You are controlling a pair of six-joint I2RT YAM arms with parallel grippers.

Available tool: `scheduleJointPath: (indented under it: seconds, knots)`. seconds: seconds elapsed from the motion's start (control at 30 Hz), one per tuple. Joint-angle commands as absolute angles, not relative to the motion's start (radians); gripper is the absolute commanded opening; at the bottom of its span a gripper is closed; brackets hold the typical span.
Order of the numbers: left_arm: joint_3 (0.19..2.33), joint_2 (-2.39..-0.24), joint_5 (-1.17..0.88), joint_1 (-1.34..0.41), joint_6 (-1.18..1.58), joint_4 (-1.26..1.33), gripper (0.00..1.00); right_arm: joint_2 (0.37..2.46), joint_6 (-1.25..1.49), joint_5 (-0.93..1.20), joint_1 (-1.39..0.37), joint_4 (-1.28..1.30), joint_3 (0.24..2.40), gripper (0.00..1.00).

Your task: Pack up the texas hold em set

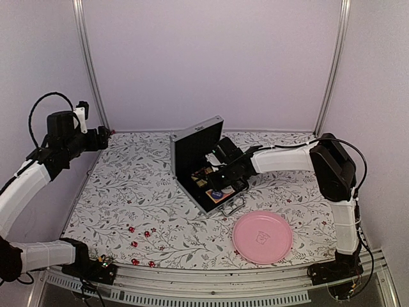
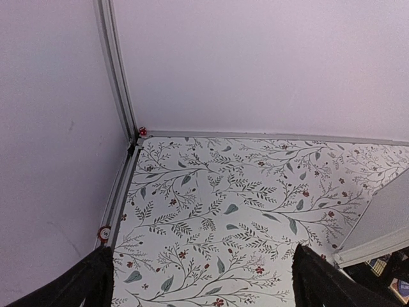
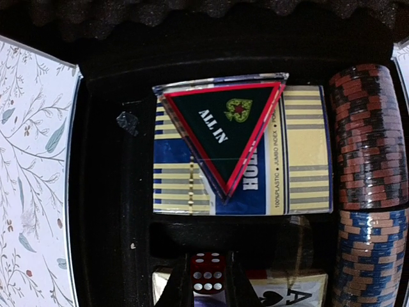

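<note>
On my left, the left tool (image 1: 102,137) hangs high over the back-left corner of the worktop (image 1: 128,192). Its wrist camera shows the fingers (image 2: 83,284) spread wide with nothing between them. A small red object (image 2: 142,131) sits right in that corner, too small for me to identify. Nearer the front left, loose red dice (image 1: 147,234) lie scattered on the cloth, well apart from the case (image 1: 192,150).

The case stands open mid-worktop, turned at an angle, with its lid tilted back and its metal handle (image 1: 233,208) on the near side. The right tool (image 1: 225,182) reaches into it. On the right wrist camera its two dark fingers sit closely on either side of a red die (image 3: 208,274), narrow and gripping it.

Above the die, a dark triangular marker (image 3: 223,128) with a red border reads "ALL IN" in white. It lies on a blue-and-cream card deck (image 3: 307,153), whose side strip reads "100% PLASTIC • JUMBO INDEX". A second deck (image 3: 278,291) below shows an ace of spades. Stacked chips (image 3: 364,141) fill the right-hand slot, red-and-dark ones above blue ones, all set in black lining.

Right of the case, towards the front, lies a pink plate (image 1: 262,236).

The worktop covering is white with grey-green leaf sprigs and tiny red flowers. The walls (image 1: 211,57) are pale lilac, with aluminium posts (image 1: 89,64) at the back corners.
</note>
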State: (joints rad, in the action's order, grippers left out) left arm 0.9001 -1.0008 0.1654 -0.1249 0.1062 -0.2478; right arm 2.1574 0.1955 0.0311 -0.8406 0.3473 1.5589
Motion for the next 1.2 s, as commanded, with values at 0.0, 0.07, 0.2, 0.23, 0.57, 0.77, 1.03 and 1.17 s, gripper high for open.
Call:
scheduleJointPath:
  seconds: [0.0,0.07,0.2,0.23,0.57,0.77,1.03,1.17]
  knots:
    - [0.890,-0.997,0.157,-0.117,0.100,-0.228,0.97,2.188,0.202,0.000,-0.823,0.361,1.582,0.04]
    - [0.891,-1.001,0.156,-0.116,0.098,-0.227,0.97,2.198,0.200,-0.002,-0.819,0.360,1.592,0.04]
    - [0.891,-1.002,0.155,-0.117,0.098,-0.229,0.97,2.215,0.196,-0.021,-0.812,0.360,1.609,0.04]
    - [0.891,-1.002,0.156,-0.116,0.098,-0.229,0.97,2.216,0.193,-0.027,-0.811,0.360,1.612,0.04]
    - [0.891,-1.013,0.141,-0.116,0.098,-0.229,0.97,2.221,0.161,-0.105,-0.799,0.365,1.624,0.04]
    - [0.891,-1.017,0.140,-0.117,0.097,-0.229,0.97,2.233,0.153,-0.110,-0.796,0.372,1.629,0.04]
    - [0.891,-1.022,0.138,-0.116,0.097,-0.229,0.97,2.245,0.157,-0.126,-0.795,0.381,1.629,0.10]
    - [0.891,-1.025,0.135,-0.116,0.096,-0.229,0.97,2.240,0.161,-0.134,-0.795,0.382,1.633,0.16]
